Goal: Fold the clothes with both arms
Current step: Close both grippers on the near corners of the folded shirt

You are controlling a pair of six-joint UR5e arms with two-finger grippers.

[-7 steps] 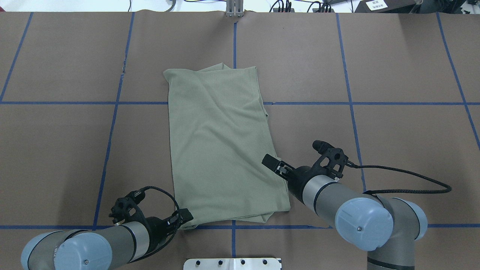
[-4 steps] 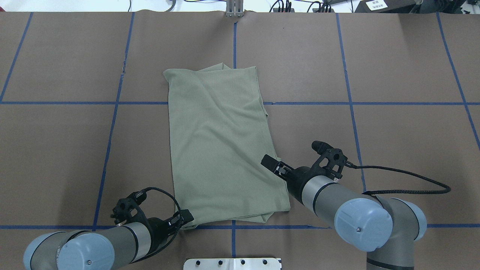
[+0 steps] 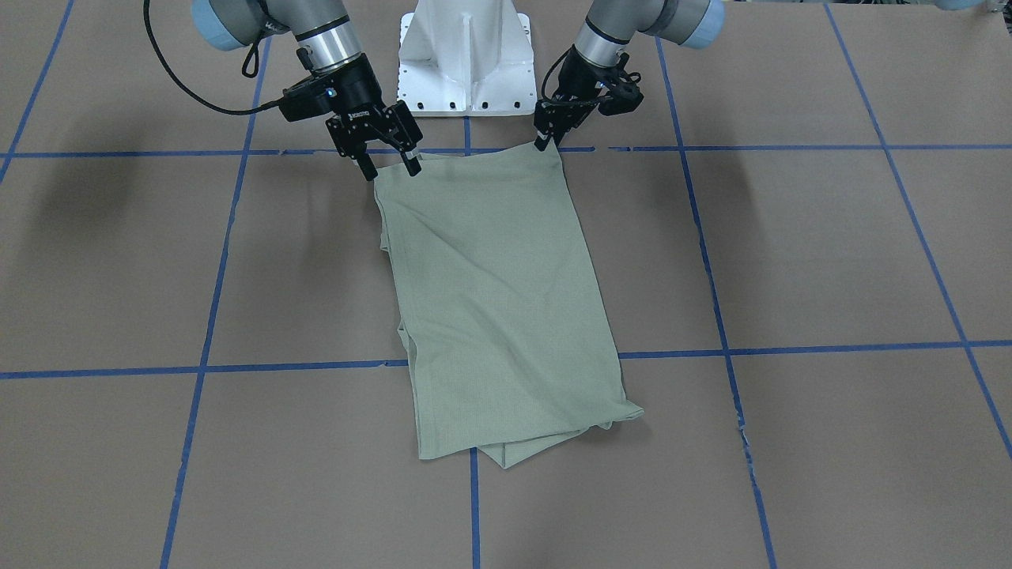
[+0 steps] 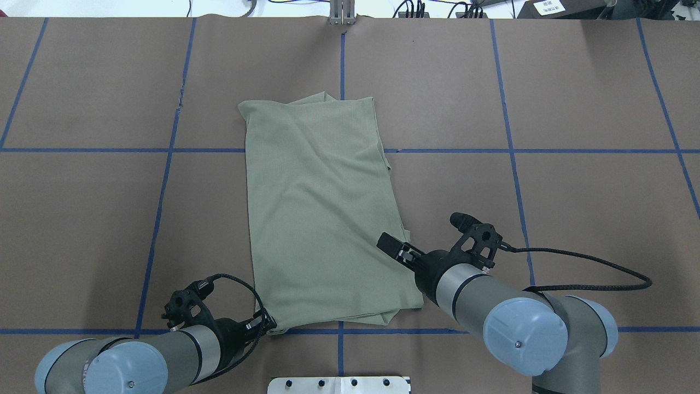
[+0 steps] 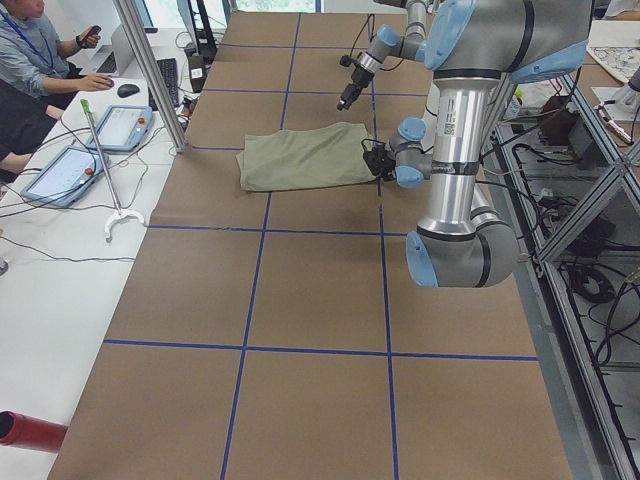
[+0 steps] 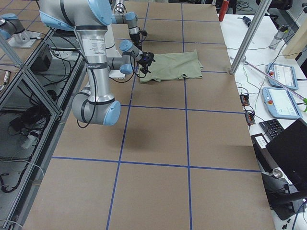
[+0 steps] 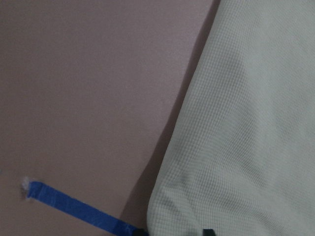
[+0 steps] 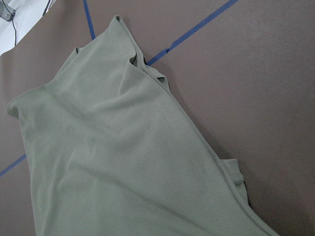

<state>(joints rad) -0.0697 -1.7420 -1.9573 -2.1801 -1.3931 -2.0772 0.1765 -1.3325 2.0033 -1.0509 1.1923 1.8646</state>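
1. The shirt [image 4: 322, 213] lies flat in the middle of the table [image 4: 574, 98] as one long, narrow panel running from the robot's edge toward the far side. No sleeve lies out to either side. I judge that the lengthwise folds are done.

2. The panel is not quite tidy. At the far end an under-layer peeks out past the top layer. Along the right side another layer shows a little beyond the edge. A few shallow creases cross the top face.

3. The left gripper [image 3: 544, 142] is low at the near left corner of the shirt. Its wrist camera shows that corner lying between two dark fingertips set close together. They are still closing and are not yet clamped on the cloth.

4. The right gripper [image 3: 389, 167] hangs at the near right corner with its fingers spread wide, holding nothing. The front view puts the fingertips just at the near edge. They do not touch the fabric.

5. What seems left is the crosswise folding. Both near corners must be gripped, then lifted together and carried toward the far end, once or perhaps twice, to make a compact stack.

6. By that reckoning the task is a little past halfway, and the crosswise fold has not begun.
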